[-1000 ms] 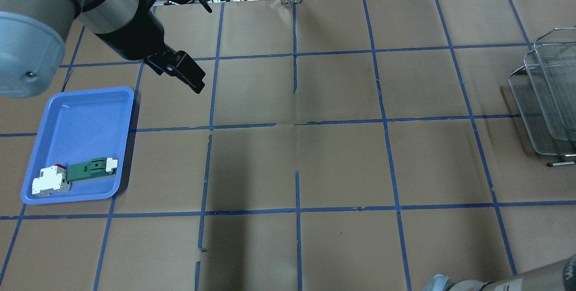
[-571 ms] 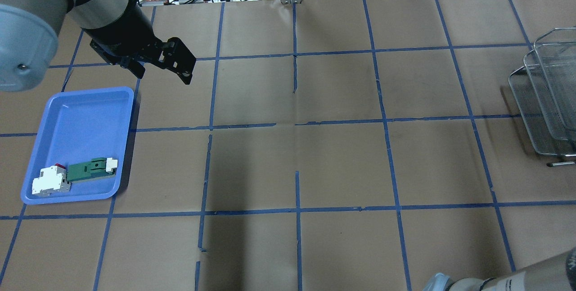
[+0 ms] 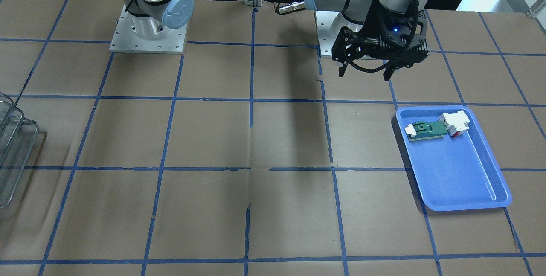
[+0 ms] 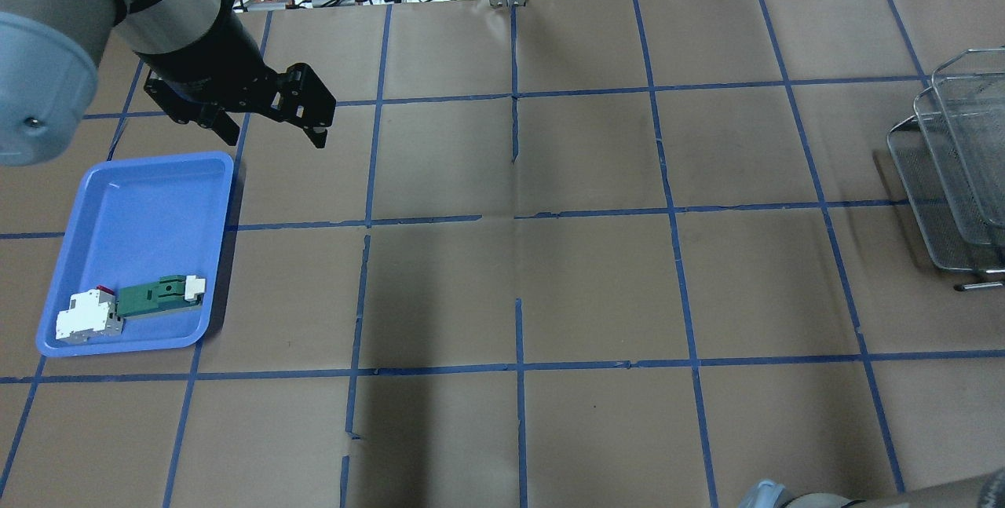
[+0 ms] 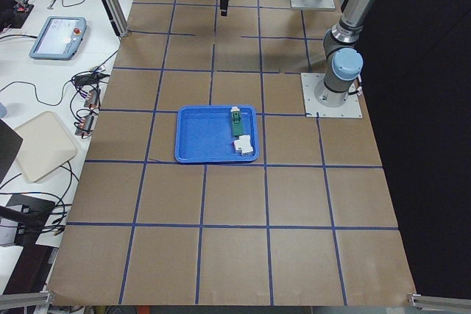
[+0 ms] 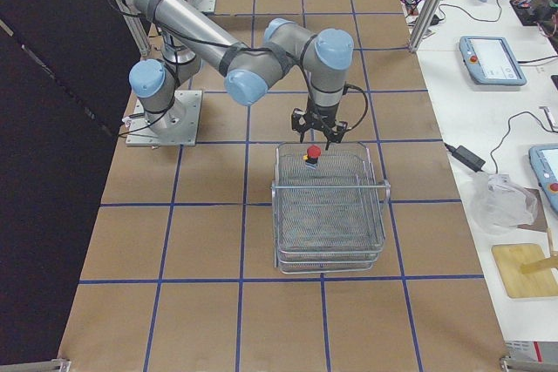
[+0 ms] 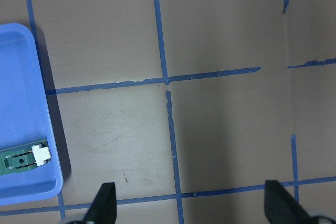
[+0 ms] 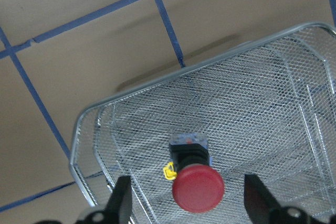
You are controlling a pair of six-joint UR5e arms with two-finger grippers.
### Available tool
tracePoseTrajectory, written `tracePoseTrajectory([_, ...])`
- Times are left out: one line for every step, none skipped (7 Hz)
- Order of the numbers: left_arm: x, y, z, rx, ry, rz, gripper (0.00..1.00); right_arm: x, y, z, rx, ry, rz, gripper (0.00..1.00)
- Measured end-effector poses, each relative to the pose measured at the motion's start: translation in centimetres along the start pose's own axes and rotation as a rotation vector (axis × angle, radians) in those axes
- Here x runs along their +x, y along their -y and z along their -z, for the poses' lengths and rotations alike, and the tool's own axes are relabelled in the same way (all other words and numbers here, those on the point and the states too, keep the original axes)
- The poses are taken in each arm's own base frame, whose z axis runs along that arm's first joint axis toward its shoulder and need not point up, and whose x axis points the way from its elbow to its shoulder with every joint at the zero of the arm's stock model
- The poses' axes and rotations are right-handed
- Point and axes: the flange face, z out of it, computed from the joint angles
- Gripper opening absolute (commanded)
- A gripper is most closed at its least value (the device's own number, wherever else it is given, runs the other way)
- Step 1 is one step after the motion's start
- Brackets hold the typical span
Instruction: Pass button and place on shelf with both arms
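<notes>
The button (image 8: 195,179), red cap and black body, rests on the mesh of the shelf's top tier (image 8: 210,61). My right gripper (image 8: 186,178) hovers just above it, open, with a finger on each side and neither touching. The exterior right view shows the same: the button (image 6: 312,155) sits at the near-robot end of the shelf (image 6: 331,206), under the right gripper (image 6: 316,132). My left gripper (image 4: 272,133) is open and empty. It hangs above the table past the blue tray's far corner. It also shows in the front view (image 3: 364,75) and the left wrist view (image 7: 190,192).
A blue tray (image 4: 141,158) on the table's left holds a green-and-white flat part (image 4: 157,296) and a white block (image 4: 86,316). The tray also shows in the front view (image 3: 465,173). The shelf (image 4: 950,178) stands at the right edge. Cables lie beyond the far edge.
My left wrist has turned and drifted left toward the tray, and its fingers now show spread apart. The right arm's elbow has slid lower at the bottom right.
</notes>
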Motion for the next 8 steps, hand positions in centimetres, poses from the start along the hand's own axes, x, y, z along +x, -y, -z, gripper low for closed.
tracePoseTrajectory([0.0,0.0,0.1,0.003,-0.001,0.000,1.00,-2.1,3.6,2.4,0.011,0.009,-0.070,0.94])
tracePoseTrajectory([0.0,0.0,0.2,0.005,-0.001,0.000,1.00,-4.2,8.3,4.5,0.022,0.010,-0.147,0.95])
tracePoseTrajectory([-0.1,0.0,0.2,0.005,-0.001,0.001,1.00,-6.6,14.0,6.5,0.039,-0.001,-0.229,1.00])
tracePoseTrajectory([-0.2,0.0,0.2,0.003,-0.002,0.004,1.00,-9.1,19.4,8.0,0.053,-0.011,-0.322,1.00])
tracePoseTrajectory([-0.3,0.0,0.1,0.002,-0.002,0.005,1.00,-11.4,24.2,9.1,0.068,-0.018,-0.453,1.00])
tracePoseTrajectory([-0.3,0.0,0.2,0.002,-0.001,0.005,1.00,-13.5,27.9,9.8,0.081,-0.017,-0.610,1.00])
tracePoseTrajectory([-0.3,0.0,0.2,0.003,-0.001,0.005,1.00,-14.7,30.1,10.0,0.097,-0.003,-0.792,1.00])
tracePoseTrajectory([-0.2,0.0,0.2,0.004,-0.001,0.004,1.00,-15.2,31.3,10.2,0.117,0.028,-0.986,1.00])
